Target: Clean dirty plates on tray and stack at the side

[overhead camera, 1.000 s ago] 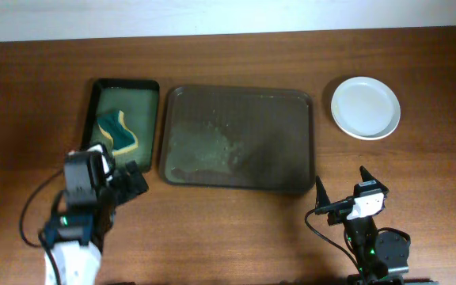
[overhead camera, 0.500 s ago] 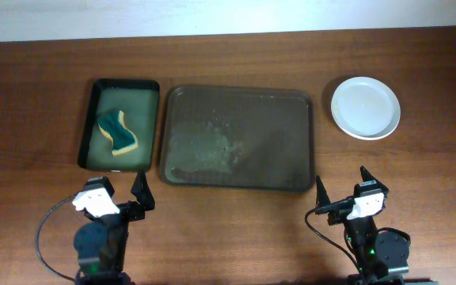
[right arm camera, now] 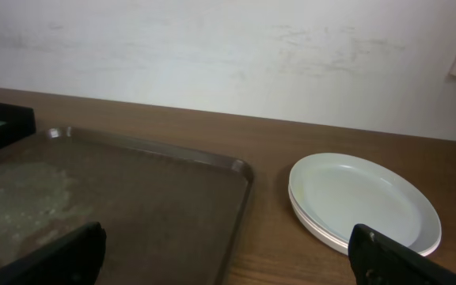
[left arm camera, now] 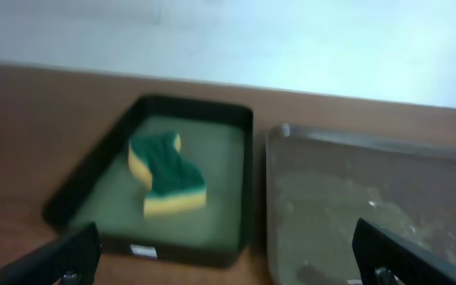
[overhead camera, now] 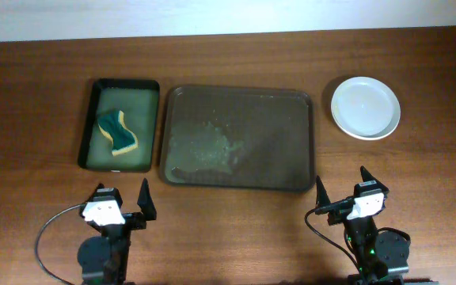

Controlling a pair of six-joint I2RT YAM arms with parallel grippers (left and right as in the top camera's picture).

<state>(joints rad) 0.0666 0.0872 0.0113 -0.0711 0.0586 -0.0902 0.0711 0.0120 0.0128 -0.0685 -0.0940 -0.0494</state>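
plates [overhead camera: 365,108] lie in one white stack on the bench [overhead camera: 228,55], off the right end of the tray [overhead camera: 287,119], near it but not touching, with a strip of bare wood between. from overhead the stack reads as a single round disc. the right wrist view shows layered rims at its near edge, at least two, and the exact count is hard to tell.

one tray lies in the middle of the bench, with a pale wet-looking patch [overhead camera: 204,146] across the left half of its floor. just beside its left end sits one black basin [overhead camera: 137,107] with a green bottom, and one sponge [overhead camera: 117,131], green on top and yellow below, lies inside it. the left wrist view shows the sponge's yellow side, which the overhead view barely gives.

two arms sit at the near edge of the bench. the left gripper [overhead camera: 122,196] is below the basin and the tray's left corner, released, with its fingers spread wide and grasping nothing. the right gripper [overhead camera: 342,188] is below the tray's right corner, also released and grasping nothing. both wrist views show a pale wall [right arm camera: 228,55] behind the bench, which the overhead view cuts to a thin band.
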